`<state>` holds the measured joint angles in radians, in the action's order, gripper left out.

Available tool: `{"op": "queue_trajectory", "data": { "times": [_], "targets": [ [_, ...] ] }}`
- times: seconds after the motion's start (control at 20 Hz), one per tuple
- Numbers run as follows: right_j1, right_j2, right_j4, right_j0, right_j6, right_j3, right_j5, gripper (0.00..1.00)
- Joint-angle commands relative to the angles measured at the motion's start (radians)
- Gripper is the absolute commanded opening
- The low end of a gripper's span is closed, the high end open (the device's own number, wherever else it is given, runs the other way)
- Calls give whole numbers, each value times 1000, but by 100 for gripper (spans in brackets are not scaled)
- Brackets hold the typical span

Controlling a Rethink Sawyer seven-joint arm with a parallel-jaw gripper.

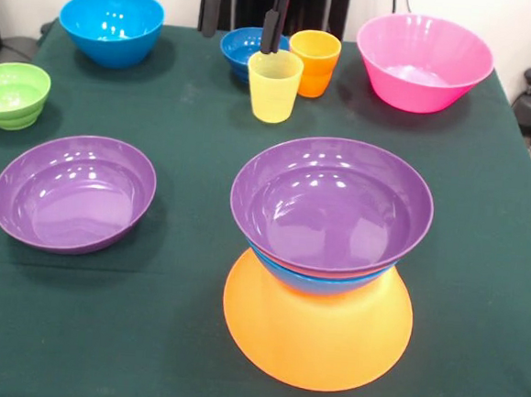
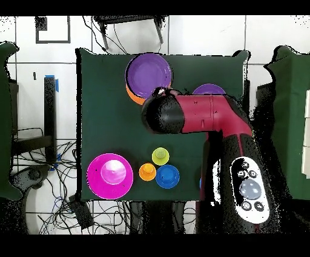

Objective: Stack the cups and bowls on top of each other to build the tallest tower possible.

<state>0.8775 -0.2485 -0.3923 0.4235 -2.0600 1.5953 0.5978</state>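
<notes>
My gripper (image 1: 243,13) hangs above the middle of the table (image 1: 172,329), and only its two dark fingers (image 1: 211,6) show at the top edge of the front view. They stand well apart and hold nothing, so it is released. One finger is above the bare cloth, the other is in front of the small dark blue bowl (image 1: 242,48).

The tower (image 1: 323,258) stands on the near part of the table. Its base is the wide yellow-orange bowl (image 1: 315,336), upside down. On it sits a blue bowl (image 1: 319,282), of which only the rim shows, and inside this one a pink bowl and then a purple bowl (image 1: 331,206), all upright and nested.

The second purple bowl (image 1: 74,191) lies alone to the left of the tower in the front view, upright. The green bowl (image 1: 12,94) is at the left edge of the table. The other bright blue bowl (image 1: 111,25) is in the far left corner, and the large pink bowl (image 1: 423,61) is in the far right corner.

The yellow cup (image 1: 273,85) and the orange cup (image 1: 313,62) stand upright just beside each other, close to the dark blue bowl. In the overhead view my arm (image 2: 200,115) crosses the table and covers part of it.
</notes>
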Motion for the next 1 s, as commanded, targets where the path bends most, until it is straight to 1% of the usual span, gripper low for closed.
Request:
{"op": "queue_trajectory", "data": {
  "times": [0.05,0.25,0.45,0.75,0.85,1.0],
  "targets": [
    [-99,18,-95,1,-1,147,-107,100],
    [-131,25,-99,-1,1,144,-136,100],
    [-135,43,-103,-12,-5,149,-153,100],
    [-179,77,-95,-43,-45,156,-203,100],
    [-177,87,-79,-52,-53,165,-192,100],
    [-171,127,-65,-89,-72,162,-135,100]
  ]
}}
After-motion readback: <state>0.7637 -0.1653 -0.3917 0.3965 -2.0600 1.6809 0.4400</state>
